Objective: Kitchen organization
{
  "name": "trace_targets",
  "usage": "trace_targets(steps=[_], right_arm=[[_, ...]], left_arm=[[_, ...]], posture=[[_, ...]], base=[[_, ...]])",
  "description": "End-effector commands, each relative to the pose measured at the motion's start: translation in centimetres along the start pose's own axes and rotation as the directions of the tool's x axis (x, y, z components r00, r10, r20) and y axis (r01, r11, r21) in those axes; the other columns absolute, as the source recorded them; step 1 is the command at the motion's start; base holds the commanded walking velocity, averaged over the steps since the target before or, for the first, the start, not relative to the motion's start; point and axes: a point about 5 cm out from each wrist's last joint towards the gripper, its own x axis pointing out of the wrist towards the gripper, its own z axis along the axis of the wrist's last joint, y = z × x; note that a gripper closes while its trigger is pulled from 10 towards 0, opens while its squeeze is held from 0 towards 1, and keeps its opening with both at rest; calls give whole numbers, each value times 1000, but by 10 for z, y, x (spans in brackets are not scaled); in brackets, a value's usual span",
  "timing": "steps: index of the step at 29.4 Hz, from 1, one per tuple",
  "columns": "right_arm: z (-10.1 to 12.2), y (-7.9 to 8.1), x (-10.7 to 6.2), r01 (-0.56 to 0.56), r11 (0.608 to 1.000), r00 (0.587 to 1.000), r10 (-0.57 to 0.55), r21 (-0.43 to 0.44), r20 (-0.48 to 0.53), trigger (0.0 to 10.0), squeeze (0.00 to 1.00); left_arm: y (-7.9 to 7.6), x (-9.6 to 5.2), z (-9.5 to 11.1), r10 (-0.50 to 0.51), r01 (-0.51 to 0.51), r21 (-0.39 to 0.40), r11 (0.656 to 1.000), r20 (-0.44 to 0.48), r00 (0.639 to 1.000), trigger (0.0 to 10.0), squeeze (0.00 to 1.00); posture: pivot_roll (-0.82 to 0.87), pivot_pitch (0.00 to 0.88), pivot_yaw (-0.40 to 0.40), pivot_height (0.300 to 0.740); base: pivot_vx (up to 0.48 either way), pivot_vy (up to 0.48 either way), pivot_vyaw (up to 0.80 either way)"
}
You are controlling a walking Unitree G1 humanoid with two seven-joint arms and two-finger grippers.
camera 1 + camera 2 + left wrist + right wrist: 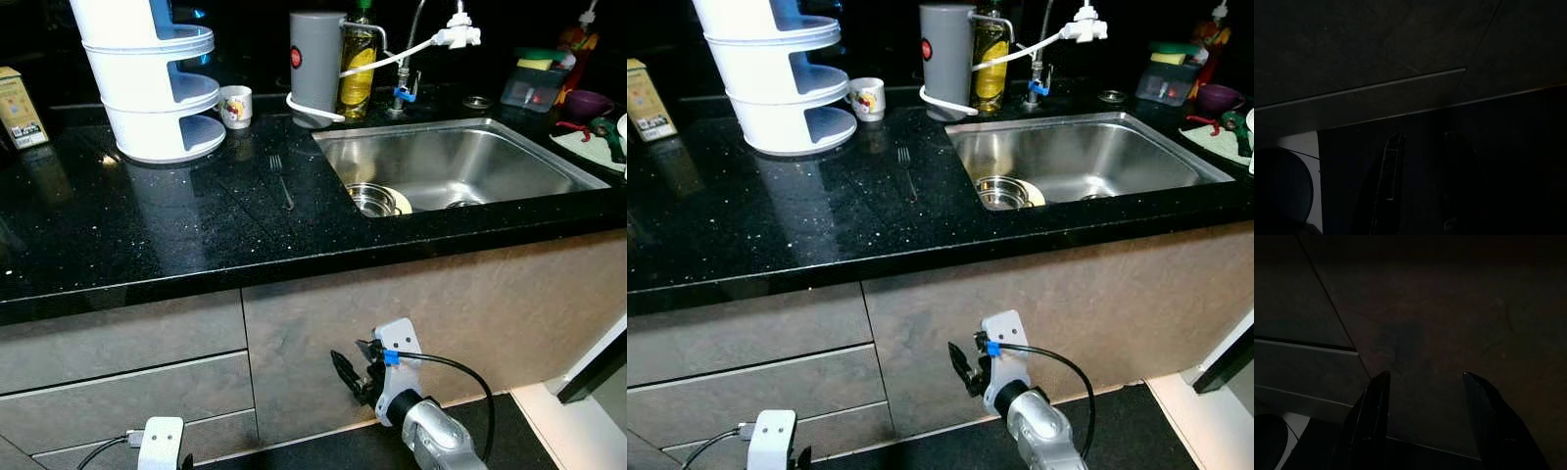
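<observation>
A steel fork (281, 180) lies on the black counter (147, 235), left of the steel sink (549, 157). A metal bowl (372, 199) and a pale plate sit in the sink's near corner. My right gripper (1425, 382) hangs low before the beige cabinet front (323, 323), open with nothing between its fingers; it is also in the left eye view as right gripper (345, 372). My left gripper (1422, 147) hangs idle near the floor by the drawers, dimly lit, fingers apart and empty.
A white tiered rack (152, 83), a small mug (235, 106), a grey canister (315, 64) and an oil bottle (358, 69) line the counter's back. A box (20, 108) stands far left. Tap and white hose (431, 39) hang over the sink. Clutter sits at far right.
</observation>
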Motion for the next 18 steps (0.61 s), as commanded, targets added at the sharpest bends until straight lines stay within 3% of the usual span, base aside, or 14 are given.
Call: trace_targets(steps=[1,15,18], right_arm=[[-4,2,-3,0,1000,1000,0,23,-9,10000,0],[-1,2,-3,6,1000,1000,-6,25,-2,10000,0],[-6,9,-5,-26,999,998,27,23,-48,10000,0]], left_arm=[[1,-4,-7,-4,4,-8,1000,-20,1000,10000,0],[-4,-1,1,-13,13,-1,1000,-2,1000,10000,0],[-4,-1,3,-12,12,18,1000,9,1000,10000,0]], posture=[[-55,179,-16,740],[-83,196,11,740],[-86,188,9,740]], base=[[0,0,0],[0,0,0],[0,0,0]])
